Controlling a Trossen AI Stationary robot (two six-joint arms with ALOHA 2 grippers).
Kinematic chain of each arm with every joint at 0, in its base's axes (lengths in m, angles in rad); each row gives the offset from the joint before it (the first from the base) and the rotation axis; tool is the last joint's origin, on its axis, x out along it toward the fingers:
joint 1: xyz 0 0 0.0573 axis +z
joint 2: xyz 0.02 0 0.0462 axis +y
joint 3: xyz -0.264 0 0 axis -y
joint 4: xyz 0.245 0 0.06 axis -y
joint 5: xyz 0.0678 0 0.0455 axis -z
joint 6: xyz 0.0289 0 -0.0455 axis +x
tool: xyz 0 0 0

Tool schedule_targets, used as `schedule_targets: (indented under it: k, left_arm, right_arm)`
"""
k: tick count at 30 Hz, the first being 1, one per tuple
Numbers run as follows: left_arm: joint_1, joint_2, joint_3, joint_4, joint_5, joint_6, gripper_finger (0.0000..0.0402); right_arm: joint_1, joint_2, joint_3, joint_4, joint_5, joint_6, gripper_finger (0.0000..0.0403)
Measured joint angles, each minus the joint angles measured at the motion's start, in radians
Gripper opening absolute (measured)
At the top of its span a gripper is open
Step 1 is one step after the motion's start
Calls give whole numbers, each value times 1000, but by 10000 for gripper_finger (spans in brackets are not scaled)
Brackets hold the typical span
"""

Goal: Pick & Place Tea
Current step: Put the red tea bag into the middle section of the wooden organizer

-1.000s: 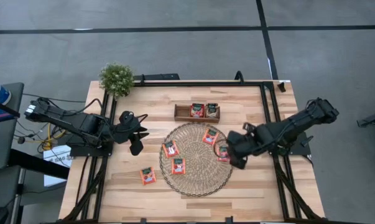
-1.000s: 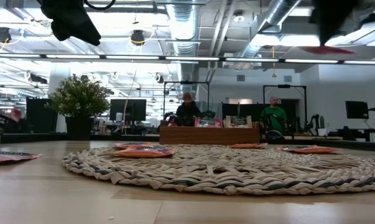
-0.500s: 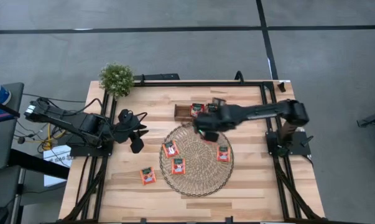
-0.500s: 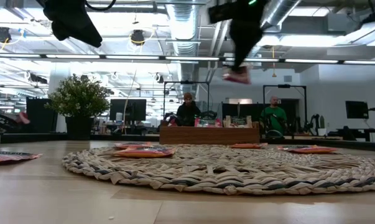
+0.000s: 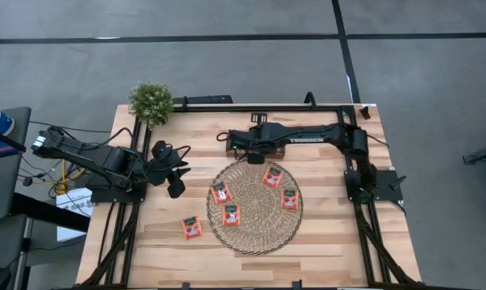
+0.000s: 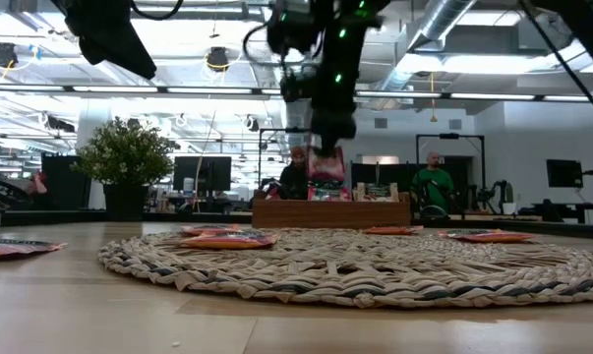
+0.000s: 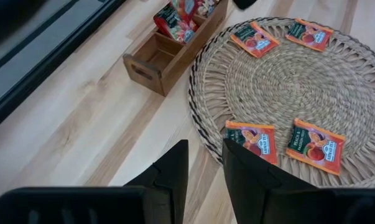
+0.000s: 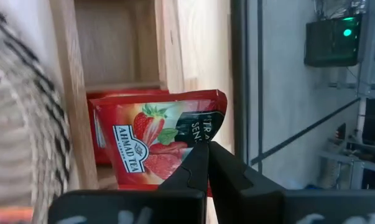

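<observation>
- While it waits off the mat's 9 o'clock edge, the left gripper [image 5: 176,187] hangs above bare wood, its arm folded back toward the table's left side; in its wrist view the two fingers [image 7: 172,168] stand a little apart with nothing between them.
- Alone on the table [image 5: 146,242], a red-orange sachet [image 5: 192,228] lies flat off the woven mat's [image 5: 255,234] 8 o'clock edge.
- Two more sachets lie flat on the mat's left half [image 5: 220,192] [image 5: 230,214], each turned slightly off square.
- At the mat's 12 o'clock, the wooden tray [image 5: 278,151] sits just beyond the rim, with the right arm stretched out long and level from the table's right side above it.
- Over the tray, the right gripper [image 6: 326,138] slants downward, fingers pressed together on the top edge of a strawberry tea sachet [image 8: 159,140].
- That held sachet hangs upright, flat face toward the wrist camera, its lower edge at or just above the tray; whether it touches is hard to tell.
- Behind it another red sachet [image 8: 100,134] stands in the same compartment, and the neighbouring compartment shows bare wood.
- On the mat's right half two sachets lie flat, at 1 o'clock [image 5: 272,176] and 3 o'clock [image 5: 289,198].
</observation>
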Motion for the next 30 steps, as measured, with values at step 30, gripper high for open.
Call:
schedule_targets:
  k: [30]
  left_arm:
    - [0,0,0,-15,-6,0,89]
  right_arm:
    - [-31,107,-2,53,78,11,0]
